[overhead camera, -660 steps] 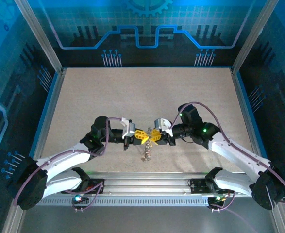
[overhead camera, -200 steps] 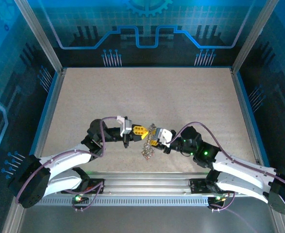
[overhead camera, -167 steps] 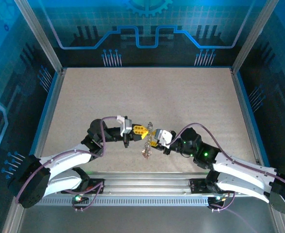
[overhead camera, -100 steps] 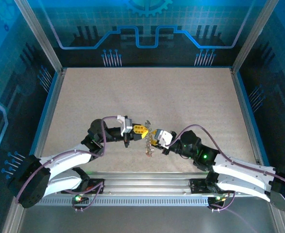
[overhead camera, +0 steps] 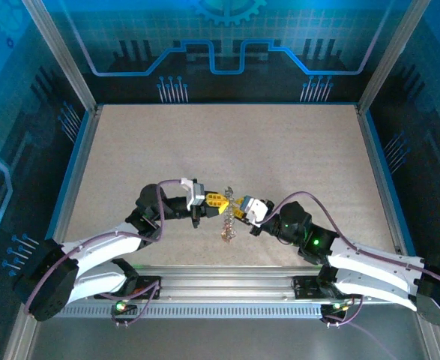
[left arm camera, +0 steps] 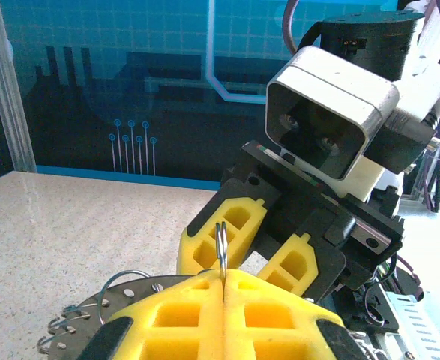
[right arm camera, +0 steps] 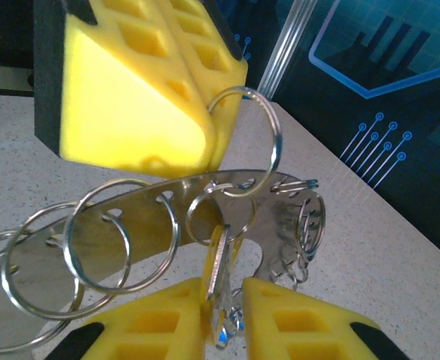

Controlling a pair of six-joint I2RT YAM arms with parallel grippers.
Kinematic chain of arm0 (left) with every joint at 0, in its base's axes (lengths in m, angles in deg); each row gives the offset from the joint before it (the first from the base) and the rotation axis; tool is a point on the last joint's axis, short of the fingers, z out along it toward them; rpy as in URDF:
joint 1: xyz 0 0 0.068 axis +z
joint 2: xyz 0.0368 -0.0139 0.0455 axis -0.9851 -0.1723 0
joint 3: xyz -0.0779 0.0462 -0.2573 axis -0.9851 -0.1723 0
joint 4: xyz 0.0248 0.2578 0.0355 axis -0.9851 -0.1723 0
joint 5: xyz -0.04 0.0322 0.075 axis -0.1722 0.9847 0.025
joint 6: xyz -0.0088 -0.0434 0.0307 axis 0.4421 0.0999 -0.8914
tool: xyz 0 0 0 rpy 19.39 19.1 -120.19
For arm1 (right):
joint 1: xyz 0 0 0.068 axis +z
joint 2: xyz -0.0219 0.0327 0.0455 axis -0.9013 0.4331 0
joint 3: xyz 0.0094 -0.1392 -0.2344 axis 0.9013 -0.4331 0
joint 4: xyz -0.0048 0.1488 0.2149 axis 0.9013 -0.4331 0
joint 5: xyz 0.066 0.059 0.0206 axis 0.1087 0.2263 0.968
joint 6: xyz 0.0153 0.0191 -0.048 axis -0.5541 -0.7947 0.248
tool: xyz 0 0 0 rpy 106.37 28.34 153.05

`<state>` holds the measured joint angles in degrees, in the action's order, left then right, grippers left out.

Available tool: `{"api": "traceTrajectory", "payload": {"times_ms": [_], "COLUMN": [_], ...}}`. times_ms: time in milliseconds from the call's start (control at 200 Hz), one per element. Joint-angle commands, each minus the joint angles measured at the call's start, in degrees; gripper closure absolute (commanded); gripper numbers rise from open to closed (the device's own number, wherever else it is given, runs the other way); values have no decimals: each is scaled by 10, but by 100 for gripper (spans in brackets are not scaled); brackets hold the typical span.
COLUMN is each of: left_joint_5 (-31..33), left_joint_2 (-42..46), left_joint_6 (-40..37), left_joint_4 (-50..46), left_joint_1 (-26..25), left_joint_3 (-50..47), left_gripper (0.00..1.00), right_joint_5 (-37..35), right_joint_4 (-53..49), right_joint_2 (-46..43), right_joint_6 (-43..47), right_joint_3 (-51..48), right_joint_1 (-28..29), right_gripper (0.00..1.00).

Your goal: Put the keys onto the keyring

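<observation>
- Speckled beige table [overhead camera: 279,150] is sitting inside a booth – blue-lit walls [overhead camera: 227,45] printed with circuit lines, aluminium rail [overhead camera: 227,289] running along the near edge.
- Both arms are reaching in high over the near middle of the table, tips facing each other, almost touching.
- Left gripper [overhead camera: 218,201] is pinching the keyring [overhead camera: 226,222] – yellow fingers pressed flat together on one thin loop of it, the loop standing upright out of the seam.
- Keyring is hanging between the two grippers, off the surface at the top; whether its lower end is touching the table, cannot tell.
- In the top view its long axis is running from the grippers toward the near edge.
- In the right wrist view it is showing as a curved silver band with holes, running left to right, many small rings dangling off it.
- Right gripper [overhead camera: 237,212] is narrow, fingers just either side of a silvery key [right arm camera: 218,274].
- Key is hanging from a small ring on the band, long axis roughly upright, blade pointing down.
- Right fingers are not yet clamping the key.
</observation>
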<state>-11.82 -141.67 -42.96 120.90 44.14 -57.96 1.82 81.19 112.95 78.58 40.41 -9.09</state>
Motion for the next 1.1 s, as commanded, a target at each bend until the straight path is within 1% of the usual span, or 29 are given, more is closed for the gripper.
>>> {"api": "traceTrajectory", "payload": {"times_ms": [0, 100, 230, 350, 510, 630, 755, 825, 905, 970, 1035, 1096], "left_joint_5": [-1, -2, -4, -6, -15, -27, -25, -35, -43, -47, -51, -61], "left_joint_2": [3, 3, 2, 0, -12, -21, -19, -18, -19, -19, -18, -15], "left_joint_6": [3, 3, 1, -8, 3, 7, -8, -19, -21, -20, -27, -47], "left_joint_4": [30, 28, 23, 14, 54, 58, 45, 23, 17, 21, 11, -18], "left_joint_1": [3, 3, 3, 3, 4, 4, 4, 4, 4, 4, 3, 2], "left_joint_3": [-1, 0, 2, -2, -22, -22, -20, -13, -11, -10, -7, -1], "left_gripper": [100, 100, 100, 100, 100, 100, 100, 100, 100, 100, 100, 100], "right_joint_5": [-9, -9, -13, -11, -13, 2, 16, 22, 6, -3, 2, 14], "right_joint_4": [25, 23, 20, 7, -31, -62, -114, -151, -216, -237, -253, -278], "right_joint_2": [3, 2, -6, -23, -48, -58, -62, -59, -52, -54, -59, -57], "right_joint_6": [-2, 1, 7, 12, 13, 23, 38, 61, 93, 113, 129, 147], "right_joint_3": [-5, -5, -6, -4, 6, 21, 40, 58, 88, 97, 105, 123], "right_joint_1": [7, 8, 8, 7, 0, -9, -17, -16, -17, -20, -28, -36], "right_gripper": [83, 89, 91, 90, 92, 95, 98, 100, 100, 100, 100, 100]}}
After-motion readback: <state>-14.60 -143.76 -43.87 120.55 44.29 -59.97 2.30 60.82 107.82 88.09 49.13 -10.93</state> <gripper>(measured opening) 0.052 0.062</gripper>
